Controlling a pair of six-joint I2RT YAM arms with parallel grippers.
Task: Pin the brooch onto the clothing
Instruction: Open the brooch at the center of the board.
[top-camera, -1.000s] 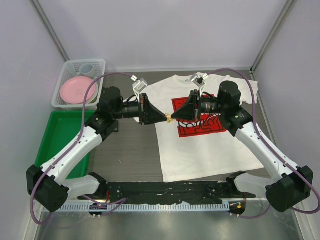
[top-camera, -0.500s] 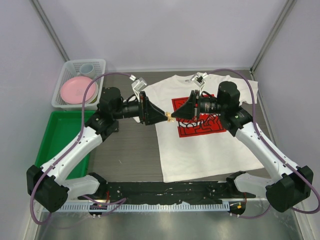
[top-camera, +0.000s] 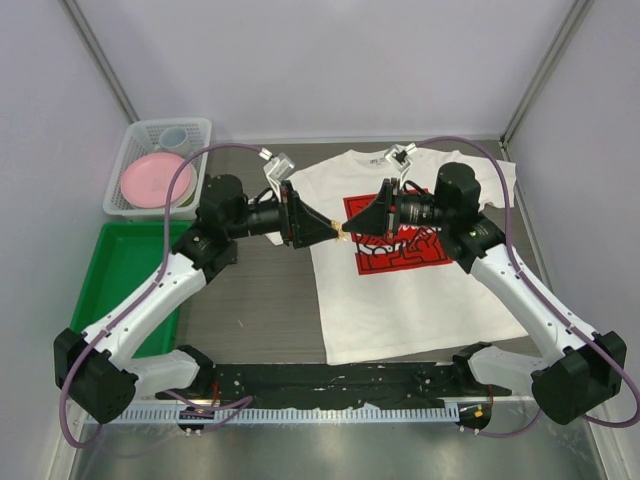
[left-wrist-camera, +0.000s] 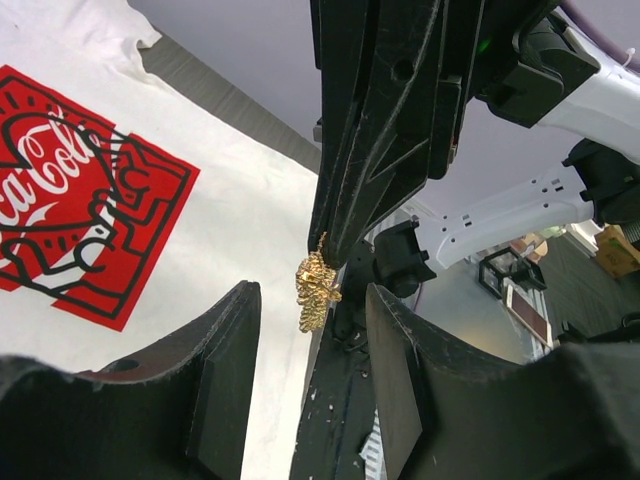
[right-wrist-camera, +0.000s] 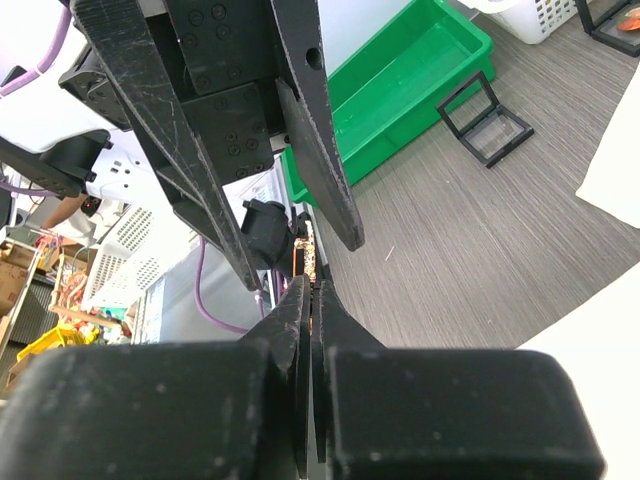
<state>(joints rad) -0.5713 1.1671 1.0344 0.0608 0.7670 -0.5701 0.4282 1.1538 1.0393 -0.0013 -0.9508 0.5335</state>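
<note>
The white T-shirt (top-camera: 400, 300) lies flat on the table, its red Coca-Cola print (top-camera: 400, 240) facing up; it also shows in the left wrist view (left-wrist-camera: 250, 200). Above its left edge both grippers meet tip to tip. The small gold brooch (top-camera: 341, 232) hangs from the tips of my right gripper (top-camera: 350, 230), which is shut on it (right-wrist-camera: 313, 258). My left gripper (top-camera: 328, 232) is open, its two fingers either side of the brooch (left-wrist-camera: 316, 285) without touching it.
A white basket (top-camera: 130, 135) at the back left holds a pink plate (top-camera: 155, 180) and a cup (top-camera: 173, 137). A green tray (top-camera: 120, 270) lies in front of it. A small black frame (right-wrist-camera: 485, 125) rests on the grey table beside the tray.
My left gripper has opened and let go of the brooch, staying beside it. The right gripper still holds the brooch in the same place.
</note>
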